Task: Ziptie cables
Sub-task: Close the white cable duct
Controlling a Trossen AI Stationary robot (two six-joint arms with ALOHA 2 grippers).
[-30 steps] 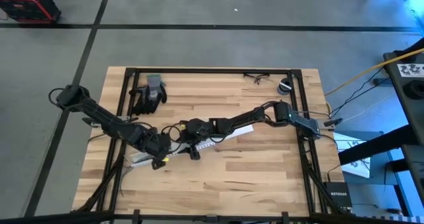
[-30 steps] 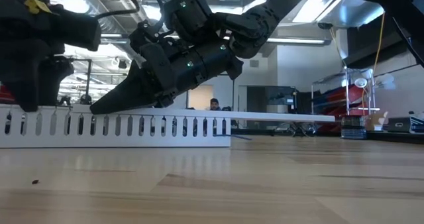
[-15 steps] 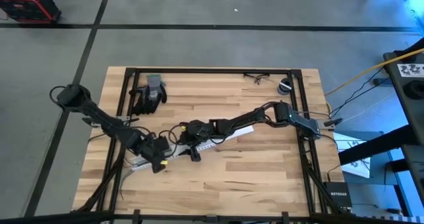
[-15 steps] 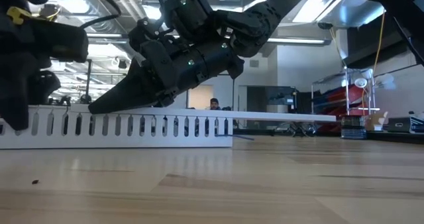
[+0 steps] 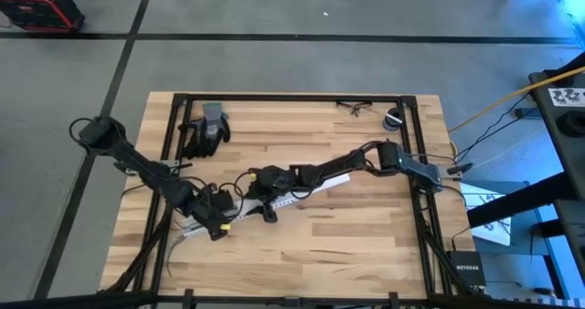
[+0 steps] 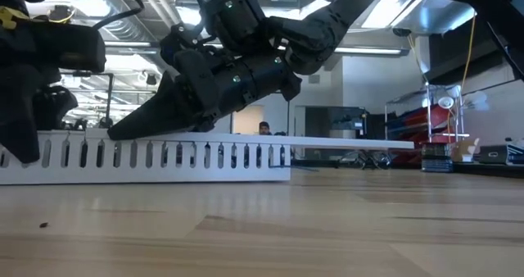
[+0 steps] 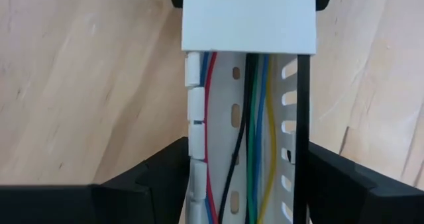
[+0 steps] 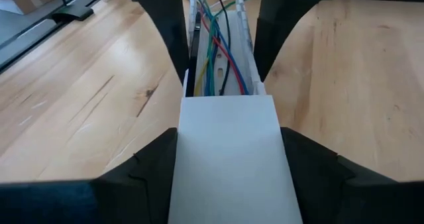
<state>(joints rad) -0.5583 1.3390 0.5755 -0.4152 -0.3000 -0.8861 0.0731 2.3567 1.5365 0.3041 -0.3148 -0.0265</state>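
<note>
A long white slotted channel (image 5: pixel 274 199) lies slantwise on the wooden table. The cables (image 7: pixel 255 138) run lengthwise inside it. They show as thin red, blue, green, yellow and black wires (image 8: pixel 215 65). A flat white lid (image 8: pixel 228 158) covers the part of the channel on the right arm's side. My left gripper (image 5: pixel 217 219) (image 7: pixel 246 146) straddles the uncovered stretch near the channel's left end. My right gripper (image 5: pixel 259 199) (image 8: pixel 228 134) sits at the lid's end, facing the left gripper. My left gripper pinches the channel across its width. One finger (image 7: pixel 169 174) is against each slotted side wall (image 7: pixel 193 144), and it comes from above. The channel lies on the table with the wires between the fingers. My right gripper holds the lid's end (image 8: pixel 228 111) between its two fingers (image 8: pixel 156 168). They are set across it, slanting down from the table's right side. Lid and channel stay on the table.
Black gloves with a grey cuff (image 5: pixel 205 129) lie near the far left corner. Safety glasses (image 5: pixel 352 107) and a small round object (image 5: pixel 393 119) lie at the far edge. The near half of the table (image 5: pixel 347 254) is bare wood. A person (image 6: pixel 264 129) stands far behind.
My left gripper has shifted a little along the channel toward the table's left edge. In the low view the end of the slotted wall has slid slightly, while the lid's far end has stayed put. My right gripper has kept its place and its hold.
</note>
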